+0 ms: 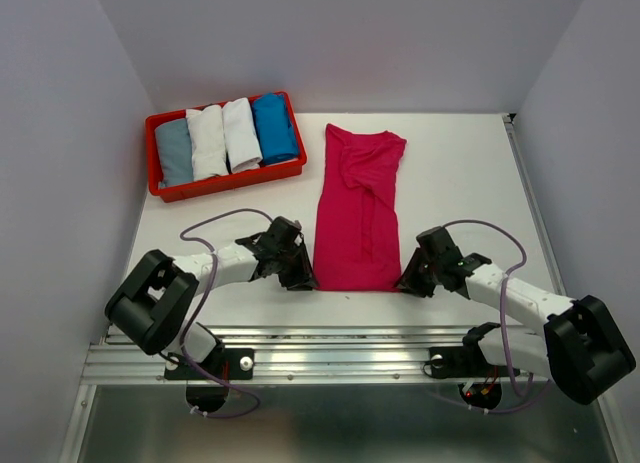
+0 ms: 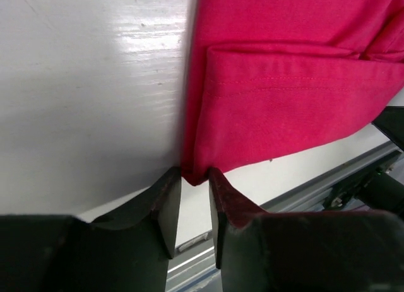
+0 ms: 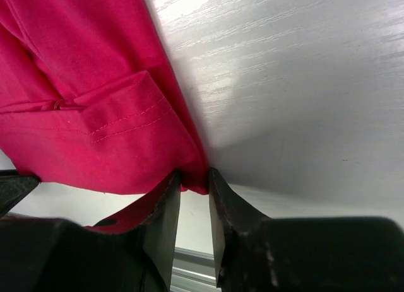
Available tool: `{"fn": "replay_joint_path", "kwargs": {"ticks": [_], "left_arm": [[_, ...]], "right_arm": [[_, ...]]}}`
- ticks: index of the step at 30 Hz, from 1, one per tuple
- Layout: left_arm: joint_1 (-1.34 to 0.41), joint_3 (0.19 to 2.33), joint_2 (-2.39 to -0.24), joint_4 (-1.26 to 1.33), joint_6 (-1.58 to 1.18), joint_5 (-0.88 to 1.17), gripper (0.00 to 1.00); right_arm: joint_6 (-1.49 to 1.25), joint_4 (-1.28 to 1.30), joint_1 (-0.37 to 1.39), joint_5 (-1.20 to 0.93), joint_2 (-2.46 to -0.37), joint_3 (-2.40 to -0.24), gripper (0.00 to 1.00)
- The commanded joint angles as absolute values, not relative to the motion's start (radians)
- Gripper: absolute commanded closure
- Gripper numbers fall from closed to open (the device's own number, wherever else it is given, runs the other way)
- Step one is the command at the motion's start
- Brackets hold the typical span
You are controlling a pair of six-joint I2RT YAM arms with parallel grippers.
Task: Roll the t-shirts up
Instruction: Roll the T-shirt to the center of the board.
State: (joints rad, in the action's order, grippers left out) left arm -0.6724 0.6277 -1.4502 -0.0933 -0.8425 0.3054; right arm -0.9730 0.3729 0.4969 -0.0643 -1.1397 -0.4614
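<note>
A magenta-pink t-shirt (image 1: 358, 213) lies folded into a long strip in the middle of the white table, its hem at the near end. My left gripper (image 1: 305, 281) is at the near left corner of the hem. In the left wrist view my left gripper (image 2: 194, 176) is closed on that corner of the shirt (image 2: 284, 84). My right gripper (image 1: 405, 283) is at the near right corner. In the right wrist view my right gripper (image 3: 194, 178) pinches that corner of the shirt (image 3: 82, 103). Both corners stay low on the table.
A red tray (image 1: 153, 153) at the back left holds several rolled shirts: a grey-blue one (image 1: 174, 151), two white ones (image 1: 207, 141) and a bright blue one (image 1: 274, 128). A metal rail (image 1: 330, 348) runs along the near table edge. White walls enclose the table on three sides.
</note>
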Motion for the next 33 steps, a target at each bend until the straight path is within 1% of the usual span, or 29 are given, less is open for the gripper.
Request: {"fn": "replay_joint_path", "kwargs": {"ticks": [1, 2, 3, 4, 6, 7, 9, 13, 20, 33], "left_arm": [[-0.678, 0.606, -1.473, -0.103, -0.834, 0.278, 0.70], [-0.678, 0.607, -1.474, -0.103, -0.834, 0.278, 0.74], [-0.678, 0.610, -1.477, -0.107, -0.833, 0.278, 0.85], [-0.678, 0.618, -1.477, -0.109, -0.834, 0.278, 0.91], [-0.678, 0.630, -1.482, -0.135, -0.830, 0.272, 1.00], [-0.678, 0.649, -1.483, -0.146, -0.827, 0.262, 1.00], [-0.678, 0.678, -1.474, -0.188, -0.828, 0.250, 1.00], [-0.666, 0.707, -1.448, -0.244, -0.845, 0.232, 1.00], [-0.634, 0.773, -1.440, -0.291, -0.841, 0.265, 1.00], [-0.600, 0.887, -1.520, -0.347, -0.815, 0.311, 1.00]], "right_arm": [[-0.976, 0.364, 0.491, -0.060, -1.143, -0.454, 0.74], [-0.977, 0.364, 0.491, -0.060, -1.143, -0.457, 0.76], [-0.977, 0.367, 0.491, -0.058, -1.141, -0.459, 0.78], [-0.979, 0.373, 0.491, -0.054, -1.140, -0.462, 0.83], [-0.980, 0.383, 0.491, -0.049, -1.134, -0.475, 0.88], [-0.980, 0.397, 0.491, -0.038, -1.125, -0.480, 0.93], [-0.977, 0.419, 0.491, -0.020, -1.114, -0.498, 0.99], [-0.980, 0.469, 0.491, 0.032, -1.097, -0.548, 0.99], [-0.956, 0.518, 0.491, 0.081, -1.098, -0.615, 0.99], [-0.919, 0.525, 0.491, 0.130, -1.166, -0.724, 0.99]]}}
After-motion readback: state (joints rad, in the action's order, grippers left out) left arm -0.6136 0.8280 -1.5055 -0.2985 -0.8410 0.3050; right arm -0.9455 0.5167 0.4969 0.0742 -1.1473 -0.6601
